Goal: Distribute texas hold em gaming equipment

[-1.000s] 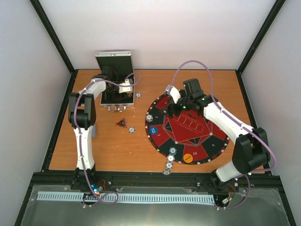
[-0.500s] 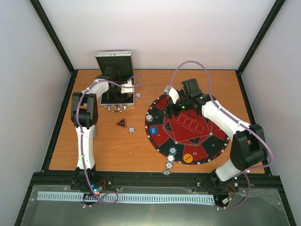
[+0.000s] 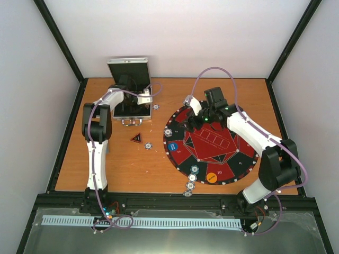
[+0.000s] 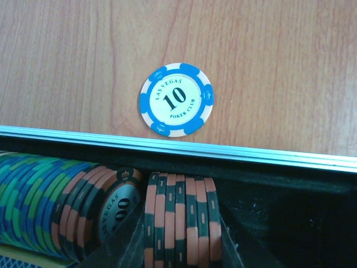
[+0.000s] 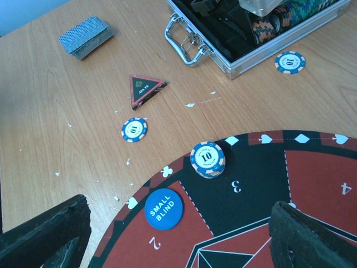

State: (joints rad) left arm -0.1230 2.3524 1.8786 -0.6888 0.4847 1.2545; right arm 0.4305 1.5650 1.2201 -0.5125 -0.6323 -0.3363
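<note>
Orange-brown wooden tabletop (image 3: 122, 159), grain visible, small white flecks (image 5: 120, 109) scattered on it. Plain white walls (image 3: 180, 37) on three sides, black corner posts (image 3: 58, 42). Black rail (image 3: 175, 200) along near edge. Light even, shadows soft.

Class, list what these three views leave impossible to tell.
1. Left wrist: whether the left gripper grips the orange-black chips; the bottom edge cuts its fingers off.
2. Right wrist: the card deck faces; it lies back up.
3. Top: values of the loose chips by the mat; too small.
</note>
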